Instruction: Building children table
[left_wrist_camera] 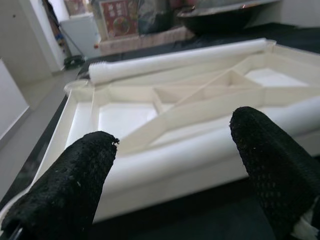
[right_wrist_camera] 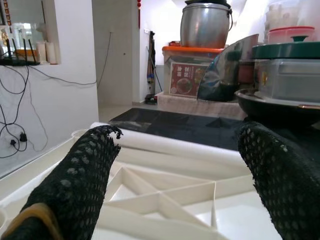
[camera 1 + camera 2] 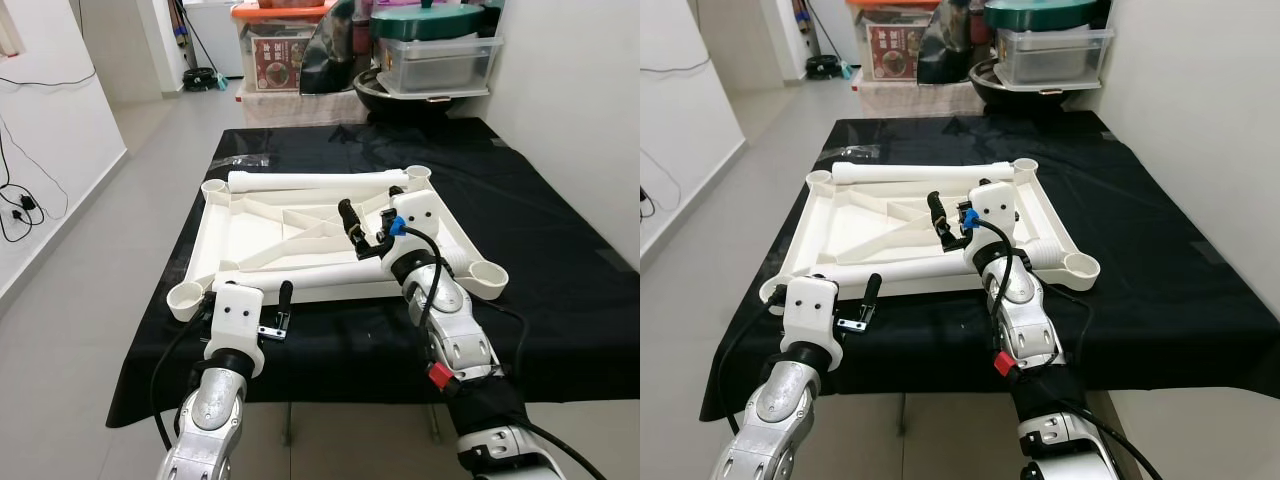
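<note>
A black cloth (image 3: 560, 300) is covering the surface, and the white tabletop (image 3: 250, 235) is lying upside down in the middle of it, its ribbed underside facing up and a round socket at each corner. Two white legs are resting on it: one leg (image 3: 315, 181) is lying along the far edge, the other leg (image 3: 300, 270) along the near edge.

Beyond the surface, plastic boxes (image 3: 440, 60) and a dark pan are sitting stacked against the far wall, with an orange-lidded box (image 3: 280, 40) beside them.

The right gripper (image 3: 352, 233) is hanging over the tabletop's ribs toward the right side, jaws apart and holding nothing (the wrist view is looking out between the two black fingers (image 2: 80, 180) at the far leg). The left gripper (image 3: 283, 312) is held well up at the near edge, higher than the near leg, jaws also apart and holding nothing; its fingers (image 1: 70, 185) are framing that leg in the wrist view.
</note>
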Available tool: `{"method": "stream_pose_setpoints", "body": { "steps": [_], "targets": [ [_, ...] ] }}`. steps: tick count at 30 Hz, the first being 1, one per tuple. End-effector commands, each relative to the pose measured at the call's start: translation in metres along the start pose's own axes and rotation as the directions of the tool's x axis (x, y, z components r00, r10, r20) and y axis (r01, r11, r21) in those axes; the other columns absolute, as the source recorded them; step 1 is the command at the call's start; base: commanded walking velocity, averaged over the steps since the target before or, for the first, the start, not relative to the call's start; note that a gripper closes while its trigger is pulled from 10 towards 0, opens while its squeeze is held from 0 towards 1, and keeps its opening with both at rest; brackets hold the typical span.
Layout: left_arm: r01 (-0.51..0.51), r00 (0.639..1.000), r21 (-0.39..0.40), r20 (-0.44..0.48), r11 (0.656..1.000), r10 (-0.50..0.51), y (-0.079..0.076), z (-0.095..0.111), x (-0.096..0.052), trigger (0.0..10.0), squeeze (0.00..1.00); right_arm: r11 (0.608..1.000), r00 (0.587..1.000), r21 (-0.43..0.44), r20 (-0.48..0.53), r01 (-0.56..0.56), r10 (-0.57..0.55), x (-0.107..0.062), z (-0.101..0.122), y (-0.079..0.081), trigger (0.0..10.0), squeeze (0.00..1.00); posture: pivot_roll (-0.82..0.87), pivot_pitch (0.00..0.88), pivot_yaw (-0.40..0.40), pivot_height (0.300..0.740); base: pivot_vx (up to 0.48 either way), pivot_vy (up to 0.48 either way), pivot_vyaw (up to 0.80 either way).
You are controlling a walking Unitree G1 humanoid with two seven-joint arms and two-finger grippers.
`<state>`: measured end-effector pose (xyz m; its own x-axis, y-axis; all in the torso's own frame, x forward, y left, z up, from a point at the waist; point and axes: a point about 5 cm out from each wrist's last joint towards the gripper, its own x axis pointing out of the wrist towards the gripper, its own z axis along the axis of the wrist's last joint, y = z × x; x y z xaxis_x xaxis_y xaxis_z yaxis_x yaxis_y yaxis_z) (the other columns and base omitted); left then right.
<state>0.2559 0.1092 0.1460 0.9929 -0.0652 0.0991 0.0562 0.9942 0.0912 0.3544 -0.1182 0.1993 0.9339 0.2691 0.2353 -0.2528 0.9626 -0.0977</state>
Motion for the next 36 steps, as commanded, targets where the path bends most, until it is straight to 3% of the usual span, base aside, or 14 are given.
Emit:
{"method": "stream_pose_setpoints", "body": {
  "steps": [1, 9, 16, 26, 27, 28, 29, 31, 32, 33, 34, 35, 36],
  "targets": [
    [0.001, 1.0, 0.016, 0.007, 1.0, -0.001, 0.001, 0.001, 0.0, 10.0, 0.0, 1.0, 1.0, 0.005, 0.023, -0.003, 0.003, 0.003, 0.005, 0.0, 10.0, 0.0, 0.05, 0.0, -0.01, 0.74, 0.36, 0.0, 0.0],
    [-0.004, 1.0, 0.021, 0.026, 1.0, 0.003, 0.001, 0.003, 0.0, 10.0, 0.0, 1.0, 0.999, 0.003, 0.037, 0.003, -0.003, 0.005, 0.007, -0.003, 10.0, 0.0, 0.05, 0.0, -0.012, 0.74, 0.357, 0.0, 0.0],
    [-0.037, 0.999, 0.016, 0.019, 0.999, 0.037, 0.005, 0.003, 0.001, 10.0, 0.0, 1.0, 0.999, 0.012, 0.048, -0.019, 0.019, 0.005, 0.008, -0.002, 10.0, 0.0, 0.05, 0.0, -0.009, 0.74, 0.0, 0.0, 0.0],
    [-0.015, 1.0, -0.01, 0.014, 1.0, 0.015, 0.0, 0.003, 0.001, 10.0, 0.0, 0.976, 0.975, 0.057, 0.082, -0.209, 0.204, 0.02, 0.034, -0.015, 10.0, 0.0, 0.05, 0.0, -0.014, 0.74, 0.0, 0.0, 0.0],
    [-0.001, 1.0, -0.02, 0.017, 1.0, 0.002, -0.003, 0.004, 0.001, 10.0, 0.0, 0.947, 0.948, 0.048, 0.007, -0.318, 0.318, 0.025, 0.035, -0.019, 10.0, 0.0, 0.05, 0.0, -0.016, 0.74, 0.0, 0.0, 0.0],
    [-0.001, 1.0, -0.02, 0.017, 1.0, 0.002, -0.003, 0.004, 0.001, 10.0, 0.0, 0.947, 0.948, 0.048, 0.007, -0.318, 0.318, 0.025, 0.035, -0.019, 10.0, 0.0, 0.05, 0.0, -0.016, 0.74, 0.0, 0.0, 0.0],
    [0.011, 1.0, -0.029, 0.022, 1.0, -0.011, -0.004, 0.005, 0.0, 10.0, 0.0, 0.911, 0.909, 0.01, -0.058, -0.413, 0.413, 0.026, 0.034, -0.02, 10.0, 0.0, 0.05, 0.0, -0.019, 0.74, 0.0, 0.0, 0.0],
    [0.011, 1.0, -0.029, 0.022, 1.0, -0.011, -0.004, 0.005, 0.0, 10.0, 0.0, 0.911, 0.909, 0.01, -0.058, -0.413, 0.413, 0.026, 0.034, -0.02, 10.0, 0.0, 0.05, 0.0, -0.019, 0.74, 0.0, 0.0, 0.0],
    [0.019, 0.999, -0.034, 0.026, 0.999, -0.018, -0.005, 0.007, 0.0, 10.0, 0.0, 0.881, 0.876, -0.01, -0.105, -0.473, 0.47, 0.025, 0.032, -0.021, 10.0, 0.0, 0.05, 0.0, -0.019, 0.74, 0.0, 0.0, 0.0],
    [0.035, 0.999, -0.045, 0.027, 0.998, -0.033, -0.007, 0.007, 0.0, 10.0, 0.0, 0.823, 0.818, -0.052, -0.159, -0.566, 0.552, 0.022, 0.032, -0.022, 10.0, 0.0, 0.05, 0.0, -0.02, 0.74, 0.0, 0.0, 0.0],
    [0.069, 0.997, -0.065, 0.032, 0.996, -0.067, -0.01, 0.009, -0.002, 10.0, 0.0, 0.71, 0.71, -0.103, -0.245, -0.697, 0.661, 0.016, 0.031, -0.024, 10.0, 0.0, 0.05, 0.0, -0.021, 0.74, 0.0, 0.0, 0.0],
    [0.069, 0.997, -0.065, 0.032, 0.996, -0.067, -0.01, 0.009, -0.002, 10.0, 0.0, 0.71, 0.71, -0.103, -0.245, -0.697, 0.661, 0.016, 0.031, -0.024, 10.0, 0.0, 0.05, 0.0, -0.021, 0.74, 0.0, 0.0, 0.0],
    [0.098, 0.995, -0.077, 0.038, 0.992, -0.095, -0.013, 0.011, -0.003, 10.0, 0.0, 0.608, 0.61, -0.12, -0.321, -0.785, 0.724, 0.011, 0.03, -0.025, 10.0, 0.0, 0.06, 0.0, -0.022, 0.74, 0.0, 0.0, 0.0]
  ]
}}
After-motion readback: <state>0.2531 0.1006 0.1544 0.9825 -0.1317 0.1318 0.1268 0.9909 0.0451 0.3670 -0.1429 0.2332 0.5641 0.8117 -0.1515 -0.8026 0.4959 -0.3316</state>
